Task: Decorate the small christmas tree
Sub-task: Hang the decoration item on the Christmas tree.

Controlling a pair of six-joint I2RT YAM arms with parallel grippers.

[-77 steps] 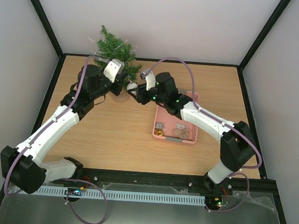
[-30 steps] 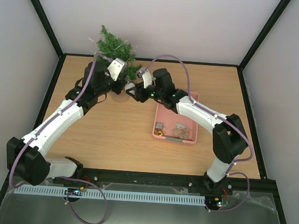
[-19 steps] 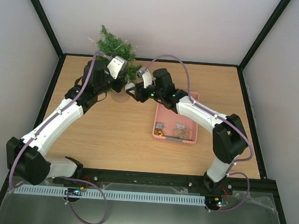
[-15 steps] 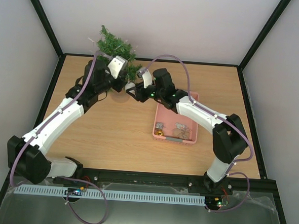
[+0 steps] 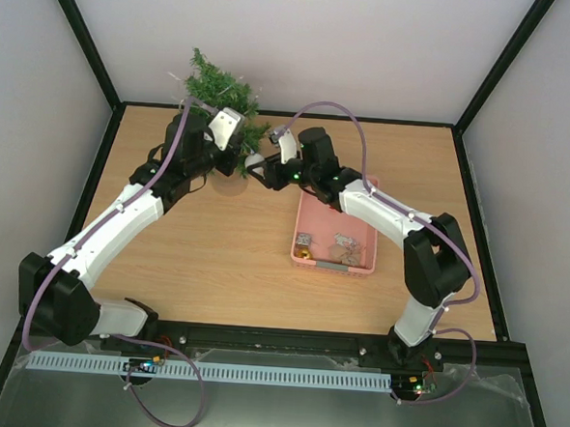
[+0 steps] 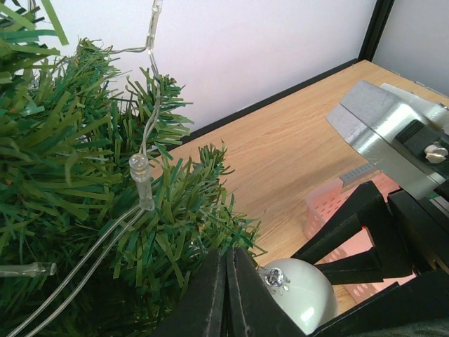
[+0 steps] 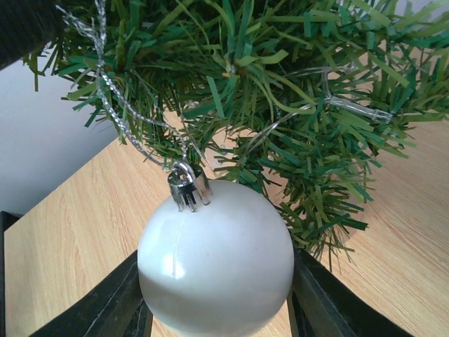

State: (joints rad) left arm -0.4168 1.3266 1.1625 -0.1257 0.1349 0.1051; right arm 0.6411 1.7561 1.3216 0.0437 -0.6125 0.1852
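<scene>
Small christmas tree (image 5: 220, 89), bristly, beside glossy white bauble (image 7: 215, 256) held in right claw (image 7: 219, 309); left claw (image 6: 226, 288) shut.

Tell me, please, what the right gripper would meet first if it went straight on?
Most likely the small christmas tree's lower branches: the right gripper, holding a white bauble, points straight at them, though depth is unclear.

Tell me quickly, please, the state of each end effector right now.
Left end effector: closed; whether it pinches the string cannot be told.
Right end effector: closed on the bauble.
</scene>
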